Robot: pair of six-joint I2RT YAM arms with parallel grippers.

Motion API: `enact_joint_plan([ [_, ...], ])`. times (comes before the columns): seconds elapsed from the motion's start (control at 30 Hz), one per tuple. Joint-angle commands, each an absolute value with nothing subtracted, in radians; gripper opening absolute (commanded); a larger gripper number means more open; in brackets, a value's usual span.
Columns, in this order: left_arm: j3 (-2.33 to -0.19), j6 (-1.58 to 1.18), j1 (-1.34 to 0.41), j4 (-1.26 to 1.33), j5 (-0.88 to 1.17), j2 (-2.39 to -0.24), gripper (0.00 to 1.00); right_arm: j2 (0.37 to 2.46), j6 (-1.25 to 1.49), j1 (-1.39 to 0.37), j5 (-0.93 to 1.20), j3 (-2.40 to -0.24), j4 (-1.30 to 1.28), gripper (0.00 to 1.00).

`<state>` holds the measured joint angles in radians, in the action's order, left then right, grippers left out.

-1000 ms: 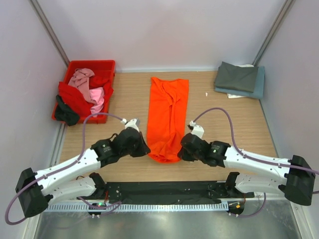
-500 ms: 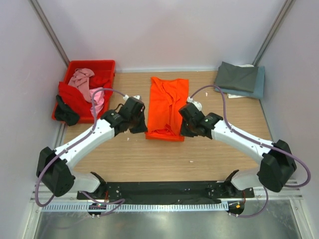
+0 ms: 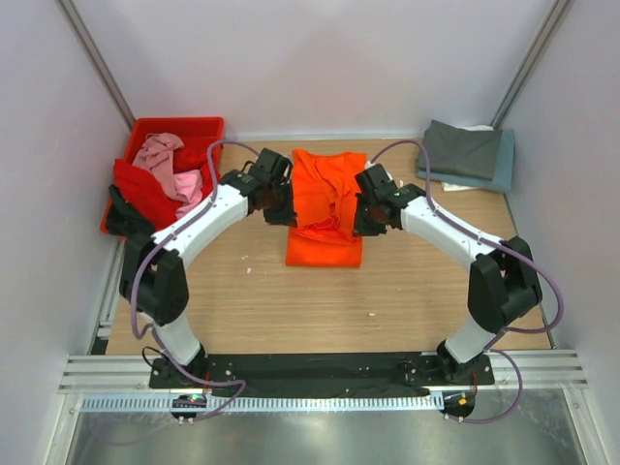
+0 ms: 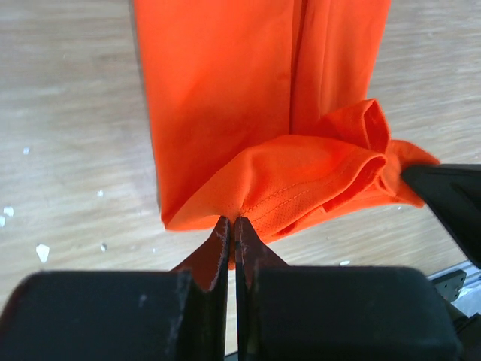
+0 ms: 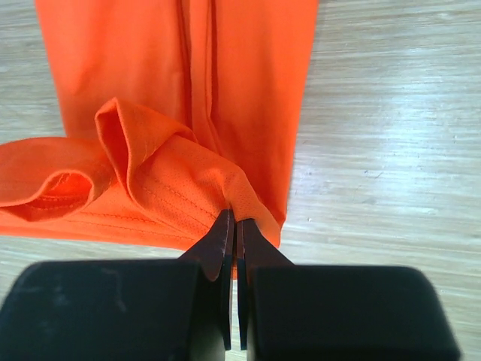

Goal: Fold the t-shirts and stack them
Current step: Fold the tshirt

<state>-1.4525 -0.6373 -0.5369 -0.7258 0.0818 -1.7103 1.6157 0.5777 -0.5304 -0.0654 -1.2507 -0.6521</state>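
Pink t-shirt [image 3: 160, 153] and red t-shirt [image 3: 145, 192] heaped in red crate [image 3: 174, 123] far left; left hand [image 4: 231, 224] clamped on left hem corner of orange t-shirt [image 3: 325, 250], mid-worktop [image 3: 320, 300], hem end raised, doubled over its body; right hand [image 5: 234, 219] clamped on right corner; dark grey t-shirt [image 3: 463, 147] folded atop slate blue t-shirt [image 3: 504, 165] far right.

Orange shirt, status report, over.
Left gripper and right gripper shut on orange shirt hem corners. Hem doubled over the body, mid-fold. Nothing blocking: crate and folded stack well aside.
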Motion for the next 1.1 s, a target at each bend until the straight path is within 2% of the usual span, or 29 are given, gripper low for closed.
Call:
enact_joint_plan([
  [0.0, -1.552, -0.589, -0.512, -0.744, 0.144, -1.775, 0.01, 1.661, 0.525, -0.512, -0.022, -1.319, -0.646, 0.01],
  [0.37, -1.706, -0.546, -0.439, -0.775, 0.175, -1.982, 0.01, 1.853, 0.483, -0.448, 0.047, -1.426, -0.609, 0.01],
  [0.6, -1.824, -0.505, -0.384, -0.788, 0.255, -2.150, 0.08, 1.982, 0.474, -0.396, 0.074, -1.509, -0.601, 0.02],
  [0.67, -1.908, -0.497, -0.379, -0.807, 0.290, -2.233, 0.13, 2.022, 0.474, -0.384, 0.080, -1.557, -0.598, 0.09],
  [0.77, -2.098, -0.482, -0.376, -0.903, 0.295, -2.348, 0.19, 2.084, 0.451, -0.348, 0.115, -1.679, -0.629, 0.44],
  [0.8, -2.153, -0.480, -0.376, -0.964, 0.284, -2.365, 0.22, 2.101, 0.449, -0.336, 0.130, -1.719, -0.641, 0.61],
  [0.83, -2.248, -0.477, -0.376, -0.989, 0.273, -2.375, 0.30, 2.115, 0.462, -0.304, 0.177, -1.765, -0.681, 0.68],
  [0.9, -2.322, -0.479, -0.371, -1.032, 0.241, -2.364, 0.40, 2.135, 0.468, -0.279, 0.212, -1.891, -0.710, 0.78],
  [0.93, -2.374, -0.485, -0.370, -1.045, 0.221, -2.349, 0.50, 2.134, 0.463, -0.266, 0.206, -1.928, -0.745, 0.79],
  [1.0, -2.396, -0.491, -0.362, -1.060, 0.167, -2.279, 0.56, 2.102, 0.454, -0.258, 0.195, -2.006, -0.776, 0.82],
  [1.07, -2.349, -0.495, -0.364, -1.057, 0.108, -2.215, 0.60, 2.060, 0.433, -0.256, 0.196, -1.990, -0.784, 0.82],
])
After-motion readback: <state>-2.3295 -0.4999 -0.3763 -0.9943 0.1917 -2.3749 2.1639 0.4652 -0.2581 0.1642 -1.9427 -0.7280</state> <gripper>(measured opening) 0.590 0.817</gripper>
